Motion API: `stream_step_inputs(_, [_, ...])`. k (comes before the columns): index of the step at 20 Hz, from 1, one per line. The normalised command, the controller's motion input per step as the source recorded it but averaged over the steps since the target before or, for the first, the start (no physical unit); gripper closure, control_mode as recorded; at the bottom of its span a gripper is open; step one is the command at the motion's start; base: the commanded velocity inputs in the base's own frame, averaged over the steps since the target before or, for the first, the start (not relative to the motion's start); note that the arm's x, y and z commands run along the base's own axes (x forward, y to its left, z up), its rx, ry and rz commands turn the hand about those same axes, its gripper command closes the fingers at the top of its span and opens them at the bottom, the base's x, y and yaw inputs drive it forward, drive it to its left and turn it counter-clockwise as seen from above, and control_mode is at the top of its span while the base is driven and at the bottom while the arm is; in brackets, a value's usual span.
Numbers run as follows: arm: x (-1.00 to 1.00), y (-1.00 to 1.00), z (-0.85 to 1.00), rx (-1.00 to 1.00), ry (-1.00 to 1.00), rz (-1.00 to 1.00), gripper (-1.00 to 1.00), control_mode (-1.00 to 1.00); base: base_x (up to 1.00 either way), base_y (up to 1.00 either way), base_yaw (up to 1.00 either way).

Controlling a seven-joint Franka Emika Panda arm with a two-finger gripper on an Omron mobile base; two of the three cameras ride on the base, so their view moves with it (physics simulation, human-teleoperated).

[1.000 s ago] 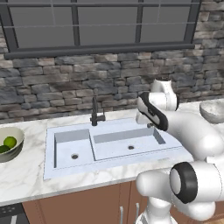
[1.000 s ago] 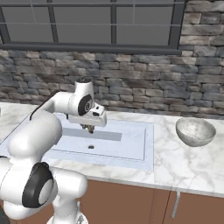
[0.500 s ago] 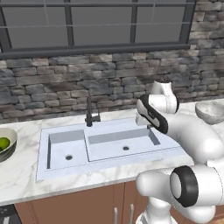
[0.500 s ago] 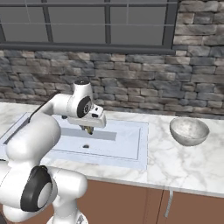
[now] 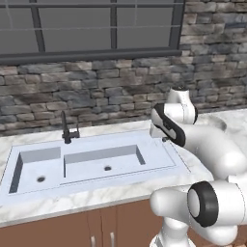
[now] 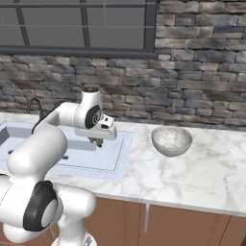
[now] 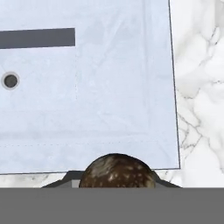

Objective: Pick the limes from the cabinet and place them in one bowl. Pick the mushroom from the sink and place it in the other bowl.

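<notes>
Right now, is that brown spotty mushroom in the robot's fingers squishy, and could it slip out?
Probably a bit soft: the mushroom has a rounded, speckled cap, so a hard squeeze might dent it. The gripper is shut on it over the sink, and its smooth dome could slip or roll if dropped. It looks small, so likely light.

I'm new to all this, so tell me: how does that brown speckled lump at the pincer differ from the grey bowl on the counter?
The mushroom is dark brown with pale speckles; the other bowl is mottled pale grey, like stone. The mushroom is a domed lump, while the bowl is hollow and open upward. The mushroom is held up in the pincer above the sink's right edge; the bowl rests on the marble counter further right. Both are rounded.
</notes>
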Motion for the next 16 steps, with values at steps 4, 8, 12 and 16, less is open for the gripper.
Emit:
stream_step_inputs(4, [0.0,0.0,0.0,0.0,0.0,0.0,1.0,1.0,0.0,-0.61,0.0])
stream_step_inputs(8, [0.0,0.0,0.0,0.0,0.0,0.0,1.0,1.0,0.02,-0.55,0.0])
stream_step_inputs(12, [0.08,-0.26,0.0,0.0,0.0,0.0,1.0,-1.0,0.01,-0.11,0.0])
stream_step_inputs(16, [0.38,-0.2,0.33,-0.01,0.12,0.0,1.0,-1.0,0.0,0.0,0.0])
